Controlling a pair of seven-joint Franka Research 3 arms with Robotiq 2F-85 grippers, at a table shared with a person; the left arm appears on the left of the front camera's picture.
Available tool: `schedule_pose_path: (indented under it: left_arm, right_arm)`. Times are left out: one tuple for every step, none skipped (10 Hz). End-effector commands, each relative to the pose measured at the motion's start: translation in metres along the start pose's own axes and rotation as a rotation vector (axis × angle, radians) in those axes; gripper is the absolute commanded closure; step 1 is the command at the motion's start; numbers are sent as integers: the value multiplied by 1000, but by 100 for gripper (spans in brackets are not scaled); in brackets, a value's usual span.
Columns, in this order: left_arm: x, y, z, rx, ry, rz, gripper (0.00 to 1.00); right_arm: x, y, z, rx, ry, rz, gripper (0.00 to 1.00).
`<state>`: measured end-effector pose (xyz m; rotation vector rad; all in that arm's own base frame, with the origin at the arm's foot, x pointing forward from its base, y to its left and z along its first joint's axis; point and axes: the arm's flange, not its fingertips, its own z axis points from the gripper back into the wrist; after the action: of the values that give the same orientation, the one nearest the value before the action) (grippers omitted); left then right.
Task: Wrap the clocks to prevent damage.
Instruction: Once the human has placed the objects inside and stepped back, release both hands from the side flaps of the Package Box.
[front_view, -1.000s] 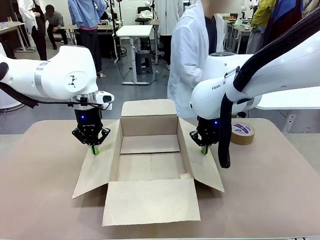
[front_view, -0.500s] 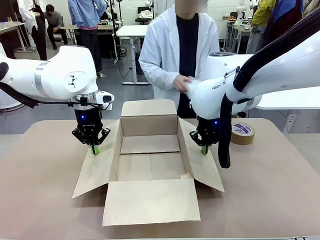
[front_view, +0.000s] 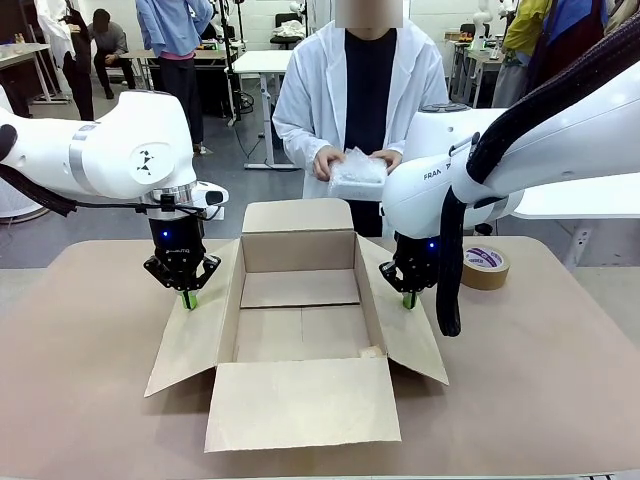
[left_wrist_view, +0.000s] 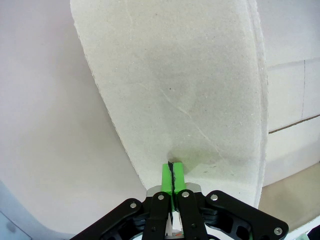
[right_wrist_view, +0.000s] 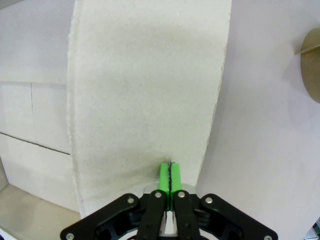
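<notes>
Carton: open brown cardboard carton (front_view: 298, 250) in the middle of the counter (front_view: 80, 380), all four flaps folded outward.
Carton contents: the inside shows bare cardboard bottom flaps.
Left tool: left tool (front_view: 188, 298) (left_wrist_view: 171, 175) with its green pads pressed together and pinching nothing. Its tip points down onto the carton's left flap, near that flap's far end.
Right tool: right tool (front_view: 408, 298) (right_wrist_view: 170, 176) likewise has its pads pressed together with nothing between them. Its tip is down on the carton's right flap.
Clocks: bubble-wrapped clocks bundle (front_view: 356, 172), held in the person's hands (front_view: 326, 163) in the air beyond and above the carton's far flap.
Clocks and tools: the bundle is higher and farther away than both tools, well apart from each, and off the carton's middle toward the right tool's side.
Clocks' axis: the long side runs about level, roughly along the carton's far wall.
Tape: brown tape roll (front_view: 485, 267) (right_wrist_view: 312, 60) lying flat on the counter, right of the carton, past the right tool.
</notes>
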<state>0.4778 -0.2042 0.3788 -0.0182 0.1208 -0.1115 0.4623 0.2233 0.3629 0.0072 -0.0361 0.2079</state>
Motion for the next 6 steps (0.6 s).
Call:
schedule_pose_path:
  left_arm:
    - [-4,1,0,9,-3,-3,100]
    - [-4,1,0,9,-3,-3,100]
    - [-4,1,0,9,-3,-3,100]
    - [-4,1,0,9,-3,-3,100]
    - [-4,1,0,9,-3,-3,100]
    - [-4,1,0,9,-3,-3,100]
  right_arm:
    - [0,2,-2,-14,6,-17,99]
    - [0,2,-2,-14,6,-17,99]
    - [0,2,-2,-14,6,-17,99]
    - [0,2,-2,-14,6,-17,99]
    - [0,2,-2,-14,6,-17,99]
    - [0,2,-2,-14,6,-17,99]
